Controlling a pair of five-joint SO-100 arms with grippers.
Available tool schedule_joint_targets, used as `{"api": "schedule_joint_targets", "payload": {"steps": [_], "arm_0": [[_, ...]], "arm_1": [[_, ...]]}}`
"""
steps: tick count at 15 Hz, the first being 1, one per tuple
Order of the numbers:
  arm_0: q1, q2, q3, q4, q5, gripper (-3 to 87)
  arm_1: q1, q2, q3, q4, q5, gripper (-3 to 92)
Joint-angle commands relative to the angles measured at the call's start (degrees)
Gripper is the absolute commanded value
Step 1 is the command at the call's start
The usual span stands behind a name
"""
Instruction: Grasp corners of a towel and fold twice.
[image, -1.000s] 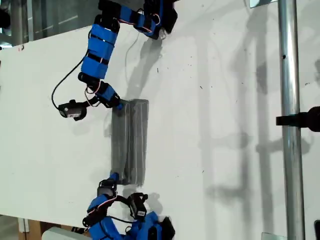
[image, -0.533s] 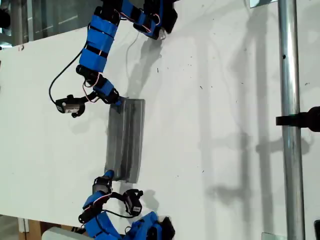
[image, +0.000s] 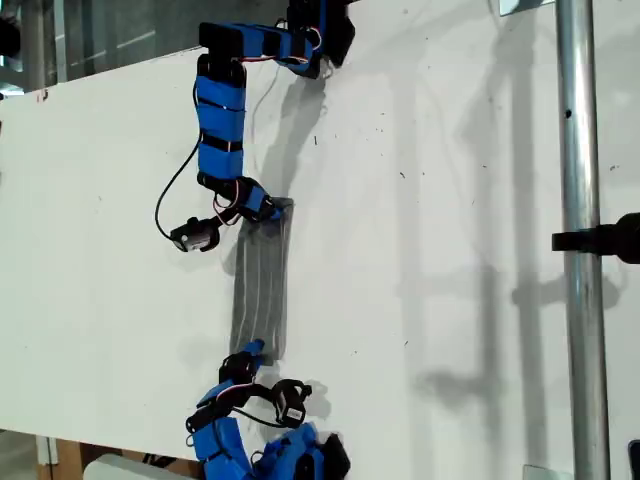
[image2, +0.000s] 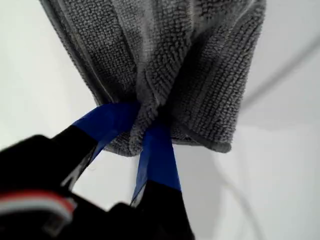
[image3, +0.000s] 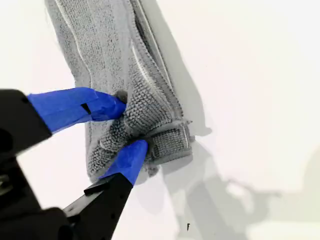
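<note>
- Towel (image: 262, 282): dark grey cloth with thin pale stripes, folded into a long narrow strip on the white table (image: 450, 200). In the exterior view the strip runs from the upper middle to the lower middle, left of centre, stripes running along its length.
- Each end of the strip meets a blue-and-black arm: one arm reaches in from the exterior view's top, the other from its bottom edge. Wrist views alone do not settle which arm is first or second.
- My first gripper (image2: 142, 131): blue-taped fingers (image2: 159, 155) pinched together on a bunched end of the towel (image2: 165, 65); cloth folds gather between them, and a rounded corner (image2: 220, 140) sits just beside the grip.
- My second gripper (image3: 129, 125): blue fingers (image3: 75, 107) clamped on the other end of the towel (image3: 110, 55), the fabric crumpled and layered between them; a stitched corner (image3: 175, 140) sticks out past the grip.
- Under the second gripper, the towel casts a shadow on the table; whether that end touches the surface cannot be told.
- Metal pole (image: 578, 240): stands at the exterior view's right, well apart from the towel, with a black clamp (image: 605, 240) on it.
- Black cable (image: 175, 190) loops beside the upper arm.
</note>
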Motion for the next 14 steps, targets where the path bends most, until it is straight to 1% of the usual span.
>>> {"api": "schedule_joint_targets", "payload": {"steps": [1,2,3,5,6,7,8,11,13,14], "arm_0": [[-2.11,0.18,-0.26,1.41,-2.46,18.2],[-3.87,-0.44,-0.79,4.39,-5.01,22.8],[-4.83,-0.53,-1.67,7.82,-6.94,23.6],[-2.37,2.2,-4.13,13.8,-9.76,23.1],[-0.7,5.45,-4.75,16.26,-11.6,22.7],[0.26,9.32,-4.66,17.84,-12.3,21.8],[0.88,13.54,-3.96,19.16,-12.57,22.3],[4.04,27.25,0.88,21.01,-12.13,20.6],[9.49,36.91,6.42,18.46,-11.34,16.3],[13.1,43.07,10.55,16.61,-11.87,13.5]], "arm_1": [[1.93,-1.76,-3.25,0.26,0.62,16.7],[2.2,-0.88,-3.43,1.41,0.7,24.4],[1.93,1.76,-3.16,3.6,1.05,26.5],[1.49,9.93,-1.14,8.09,2.72,30.8],[1.49,13.8,-0.79,10.9,2.81,39.7],[1.93,17.23,-0.35,14.68,3.52,40.5],[2.29,22.76,3.25,15.64,3.96,40.6],[5.89,41.4,17.75,17.84,8.09,40.4],[8.88,53.61,30.23,17.58,12.3,41.3],[9.93,61.26,37.79,16.7,16.26,42.6]]}}
